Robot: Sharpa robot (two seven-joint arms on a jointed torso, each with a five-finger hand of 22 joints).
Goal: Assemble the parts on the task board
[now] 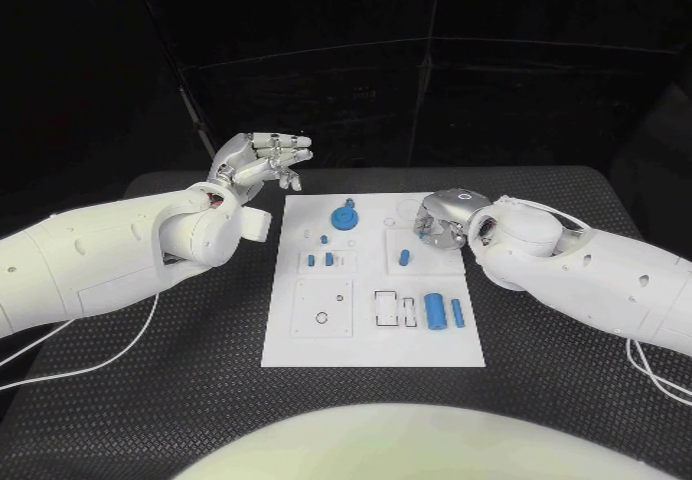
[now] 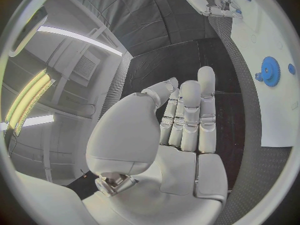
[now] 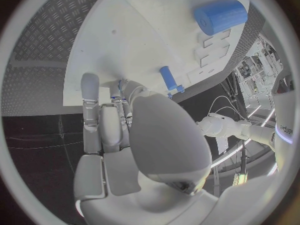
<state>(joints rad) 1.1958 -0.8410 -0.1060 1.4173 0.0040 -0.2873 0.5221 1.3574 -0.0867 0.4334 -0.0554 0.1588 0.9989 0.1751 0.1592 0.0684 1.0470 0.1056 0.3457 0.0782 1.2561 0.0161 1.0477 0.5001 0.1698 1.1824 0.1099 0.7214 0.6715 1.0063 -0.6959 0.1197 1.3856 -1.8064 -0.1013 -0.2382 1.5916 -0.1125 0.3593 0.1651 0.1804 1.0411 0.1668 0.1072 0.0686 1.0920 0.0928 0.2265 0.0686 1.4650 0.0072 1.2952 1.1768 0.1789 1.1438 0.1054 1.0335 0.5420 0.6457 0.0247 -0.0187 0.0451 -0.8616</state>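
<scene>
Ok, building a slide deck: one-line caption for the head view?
Right hand reaches over the task board's far right corner while the left hand hovers open beside the board.

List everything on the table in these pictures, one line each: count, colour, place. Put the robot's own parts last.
Table: one, black, under everything.
Task board: one, white plate, middle of the table.
Gear: one, blue, far end of the board.
Cylinders: two, blue, side by side near the board's right edge, at its near end.
Small parts: several, blue, in the board's middle rows; too small to count surely.
Part by the right hand: one, blue, lying on the board.
Left hand: one, silver, raised beyond the board's far left corner, holding nothing.
Right hand: one, silver, over the board's far right part; its grasp cannot be judged.
</scene>
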